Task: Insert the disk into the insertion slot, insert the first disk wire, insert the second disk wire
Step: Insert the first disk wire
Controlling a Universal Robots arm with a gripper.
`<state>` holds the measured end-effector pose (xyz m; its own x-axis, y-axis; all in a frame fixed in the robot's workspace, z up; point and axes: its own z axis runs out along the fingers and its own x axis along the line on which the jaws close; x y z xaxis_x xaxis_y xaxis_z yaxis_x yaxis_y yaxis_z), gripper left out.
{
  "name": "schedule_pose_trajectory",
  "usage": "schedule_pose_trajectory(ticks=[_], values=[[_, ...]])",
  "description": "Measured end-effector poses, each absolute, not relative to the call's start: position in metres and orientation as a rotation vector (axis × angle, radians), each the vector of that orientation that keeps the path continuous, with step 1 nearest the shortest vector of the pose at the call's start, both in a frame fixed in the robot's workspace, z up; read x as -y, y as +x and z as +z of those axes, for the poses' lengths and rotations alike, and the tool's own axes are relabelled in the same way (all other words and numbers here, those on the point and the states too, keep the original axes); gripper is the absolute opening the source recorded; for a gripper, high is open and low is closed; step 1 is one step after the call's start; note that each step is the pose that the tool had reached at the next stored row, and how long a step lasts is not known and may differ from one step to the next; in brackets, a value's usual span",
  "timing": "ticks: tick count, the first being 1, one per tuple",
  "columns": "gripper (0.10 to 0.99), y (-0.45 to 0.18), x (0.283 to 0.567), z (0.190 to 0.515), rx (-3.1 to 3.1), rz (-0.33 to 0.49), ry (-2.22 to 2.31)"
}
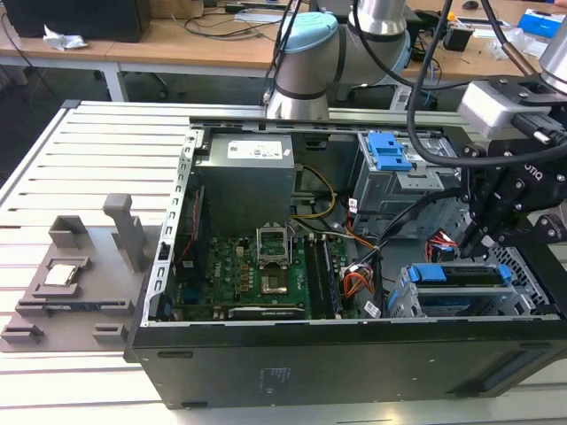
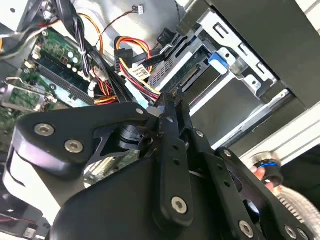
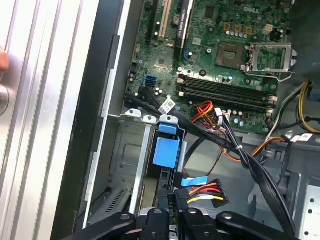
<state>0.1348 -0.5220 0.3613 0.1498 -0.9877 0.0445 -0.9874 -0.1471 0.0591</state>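
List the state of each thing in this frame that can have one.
computer case, lying on its side, side panel off, interior exposed.
disk, seated in the insertion slot, blue carrier around it.
insertion slot, occupied by the disk.
hand, fingers drawn together, down at one end of the disk; any wire between them is hidden.

The arm (image 1: 306,53) dips — hand (image 1: 476,237) angled down, fingers (image 2: 168,125) together.

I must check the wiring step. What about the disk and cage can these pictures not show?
- Silver-grey disk in blue plastic carrier: its lower part, exterior view, inside the cage.
- Grey perforated sheet-metal cage: lower part, exterior view, behind the black case wall.
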Motion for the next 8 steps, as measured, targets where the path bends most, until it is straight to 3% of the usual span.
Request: schedule_pose_trajectory(ticks=[8], values=[[0.169, 0.1348, 0.5220, 0.3612, 2.050, -0.010, 2.282]])
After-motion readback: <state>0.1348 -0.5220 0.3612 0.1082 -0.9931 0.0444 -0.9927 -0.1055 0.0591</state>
